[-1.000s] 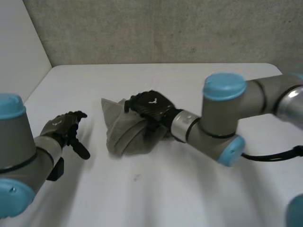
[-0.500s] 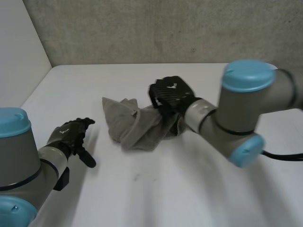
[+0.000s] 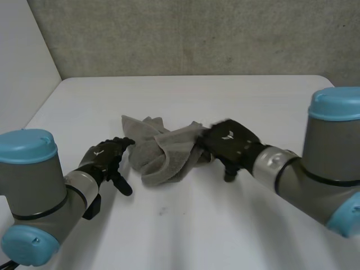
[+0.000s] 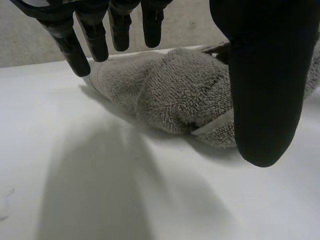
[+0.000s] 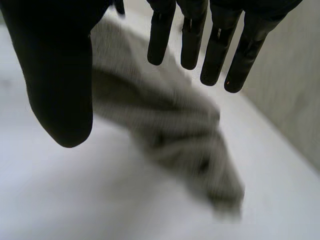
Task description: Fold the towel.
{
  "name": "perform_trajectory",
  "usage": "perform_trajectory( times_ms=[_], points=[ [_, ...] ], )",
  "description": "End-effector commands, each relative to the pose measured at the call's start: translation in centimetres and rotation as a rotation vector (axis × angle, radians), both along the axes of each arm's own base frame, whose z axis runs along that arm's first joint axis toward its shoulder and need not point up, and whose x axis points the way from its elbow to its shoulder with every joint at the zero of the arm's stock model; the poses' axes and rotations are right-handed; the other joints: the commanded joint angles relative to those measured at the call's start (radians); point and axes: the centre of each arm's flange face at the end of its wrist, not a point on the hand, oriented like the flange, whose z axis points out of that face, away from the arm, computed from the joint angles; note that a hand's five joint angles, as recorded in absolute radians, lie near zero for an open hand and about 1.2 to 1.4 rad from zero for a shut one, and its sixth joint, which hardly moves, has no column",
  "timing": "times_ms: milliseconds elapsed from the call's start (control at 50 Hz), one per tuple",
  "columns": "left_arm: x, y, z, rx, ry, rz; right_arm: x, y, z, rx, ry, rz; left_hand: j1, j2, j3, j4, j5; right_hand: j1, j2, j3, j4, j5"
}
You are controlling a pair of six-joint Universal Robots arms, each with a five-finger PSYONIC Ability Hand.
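A grey towel (image 3: 163, 152) lies crumpled in a loose heap near the middle of the white desk (image 3: 225, 225). The left robot hand (image 3: 104, 157) sits just beside the towel's left edge, fingers straight and spread from the thumb, holding nothing. The right robot hand (image 3: 230, 143) is at the towel's right end, its fingers (image 5: 215, 50) also straight and apart from the thumb, with no cloth between them; the towel lies beyond its fingertips.

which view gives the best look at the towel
The head view: it shows nearly the whole towel, crumpled between the left hand and right hand. The left wrist view shows one bunched end in front of that hand; the right wrist view, a stretch of it beyond that hand.
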Motion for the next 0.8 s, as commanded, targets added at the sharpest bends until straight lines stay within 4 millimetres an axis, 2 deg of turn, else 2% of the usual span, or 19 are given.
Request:
perform_trajectory(
  times_ms=[20,80,120,200,240,300,340,460,500,520,600,620,660,680,720,740,760,780,800],
  points=[
    [0.5,0.2,0.0,0.009,-0.003,0.014,6.1,2.3,-0.5,-0.162,-0.122,0.244,0.015,0.017,0.019,0.018,0.002,-0.033,-0.014,-0.001,0.001,0.003],
    [0.7,0.4,-0.2,0.017,-0.007,0.016,6.9,2.8,-1.0,-0.167,-0.117,0.272,0.015,0.017,0.019,0.018,0.002,-0.027,-0.008,0.005,0.007,0.009],
    [0.9,0.4,-0.3,0.02,-0.008,0.023,8.0,3.4,-2.4,-0.179,-0.088,0.316,0.015,0.017,0.019,0.018,0.002,-0.009,0.009,0.022,0.025,0.026],
    [1.1,0.3,-0.4,0.021,-0.009,0.03,8.5,3.5,-3.5,-0.221,-0.048,0.343,0.012,0.014,0.016,0.015,-0.001,0.058,0.077,0.09,0.092,0.094],
    [1.2,0.1,-0.3,0.019,-0.007,0.036,9.1,3.5,-4.6,-0.274,0.002,0.365,0.012,0.014,0.016,0.015,-0.001,0.181,0.199,0.212,0.215,0.216],
    [1.3,0.0,-0.2,0.017,-0.007,0.038,9.3,3.2,-5.3,-0.298,0.028,0.362,0.012,0.014,0.016,0.015,-0.001,0.287,0.306,0.319,0.321,0.323],
    [1.3,0.1,-0.2,0.017,-0.007,0.038,9.6,2.3,-6.4,-0.341,0.086,0.32,0.012,0.014,0.016,0.015,-0.001,0.401,0.42,0.433,0.435,0.437],
    [1.3,0.1,-0.3,0.019,-0.007,0.038,9.6,1.2,-7.3,-0.404,0.16,0.274,0.009,0.011,0.013,0.012,-0.003,0.604,0.623,0.636,0.638,0.64],
    [1.2,0.1,-0.3,0.019,-0.007,0.036,9.6,1.0,-7.2,-0.431,0.171,0.271,0.009,0.011,0.013,0.012,-0.003,0.951,0.969,0.982,0.985,0.986],
    [1.2,0.1,-0.3,0.019,-0.007,0.036,9.6,1.0,-7.2,-0.431,0.171,0.271,0.009,0.011,0.013,0.012,-0.003,0.953,0.971,0.984,0.987,0.988],
    [1.2,0.1,-0.3,0.019,-0.007,0.036,9.6,0.3,-5.1,-0.492,0.121,0.233,0.009,0.011,0.013,0.012,-0.003,0.953,0.971,0.984,0.987,0.988],
    [1.2,0.1,-0.3,0.019,-0.007,0.036,9.6,0.3,-5.1,-0.492,0.12,0.233,0.009,0.011,0.013,0.012,-0.003,0.953,0.971,0.984,0.987,0.988],
    [1.2,0.2,-0.2,0.016,-0.006,0.034,9.6,0.3,-1.9,-0.524,0.034,0.201,0.009,0.011,0.013,0.012,-0.003,0.953,0.971,0.984,0.987,0.988],
    [1.2,0.2,-0.2,0.016,-0.006,0.033,9.6,0.4,-1.9,-0.524,0.034,0.2,0.009,0.011,0.013,0.012,-0.003,0.953,0.971,0.984,0.987,0.988],
    [1.1,0.3,0.1,0.009,-0.003,0.029,9.4,0.5,2.5,-0.503,-0.111,0.157,0.009,0.011,0.013,0.012,-0.003,0.953,0.971,0.984,0.987,0.988],
    [1.1,0.3,0.1,0.009,-0.003,0.029,9.4,0.5,2.5,-0.502,-0.112,0.157,0.009,0.011,0.013,0.012,-0.003,0.953,0.971,0.984,0.987,0.988],
    [1.0,0.4,0.2,0.004,0.001,0.024,9.1,0.6,4.8,-0.483,-0.199,0.136,0.009,0.011,0.013,0.012,-0.003,0.953,0.971,0.984,0.987,0.988],
    [1.0,0.4,0.2,0.004,0.001,0.023,9.1,0.6,4.9,-0.483,-0.2,0.135,0.009,0.011,0.013,0.012,-0.003,0.953,0.971,0.984,0.987,0.988],
    [0.8,0.5,0.3,0.002,0.004,0.018,8.7,0.8,7.1,-0.455,-0.287,0.115,0.009,0.011,0.013,0.012,-0.003,0.953,0.971,0.984,0.987,0.988]
  ],
)
